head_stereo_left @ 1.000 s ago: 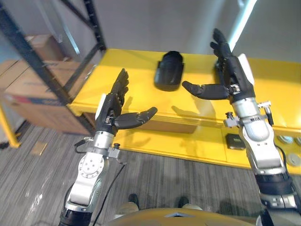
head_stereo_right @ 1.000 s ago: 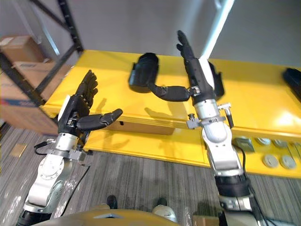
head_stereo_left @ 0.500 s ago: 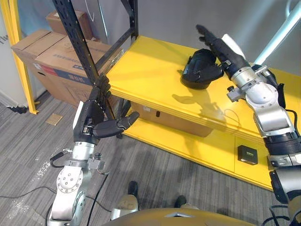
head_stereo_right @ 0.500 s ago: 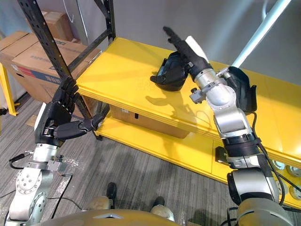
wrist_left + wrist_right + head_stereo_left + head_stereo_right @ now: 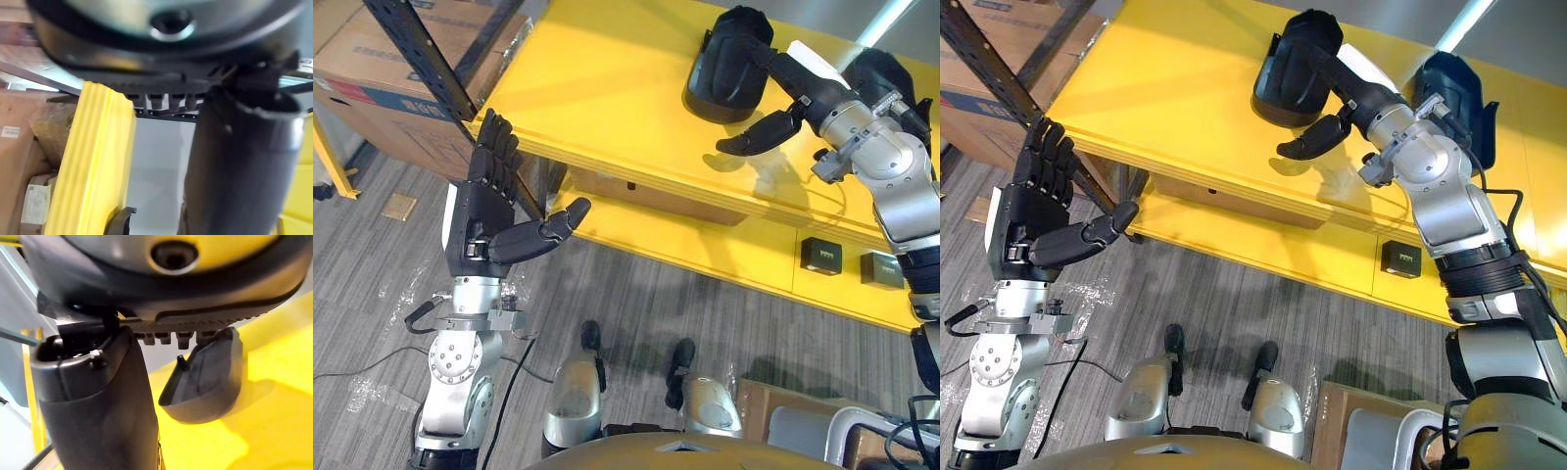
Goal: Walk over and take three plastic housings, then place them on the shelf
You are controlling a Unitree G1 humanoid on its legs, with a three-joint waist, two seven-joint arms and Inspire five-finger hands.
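Across the lower part of both head views, grey carpet floor (image 5: 636,304) covers the room in front of the unit. Above it stands the yellow shelf (image 5: 607,88), a smooth, glossy top with a rounded front edge running diagonally. A lower yellow level (image 5: 705,259) sits beneath that edge.

Cardboard cartons (image 5: 352,54) are stacked at the shelf's left end, behind a black perforated rack upright (image 5: 421,54). One carton carries a coloured label strip (image 5: 396,103), and a white label (image 5: 35,203) shows on a carton in the left wrist view. The print on both is too small to read.

Task items: two black plastic housings lie on the yellow shelf.
- The first housing (image 5: 720,73) lies near the middle of the top, with bare yellow surface between it and the rack upright.
- The second housing (image 5: 1454,88) lies further right, partly behind the right forearm.

Right hand (image 5: 1351,83): reached over the first housing with its fingers straight along the top and the thumb spread clear on the near side, above the shelf. It is not clamped on anything. Whether the fingers actually touch the housing cannot be told.

Left hand (image 5: 480,220): held over the floor just in front of the shelf's front edge, beside the rack upright. Its fingers are straight and close together, its thumb is out, and it is empty.

Two small black boxes (image 5: 822,255) rest on the lower yellow level, below the right arm.
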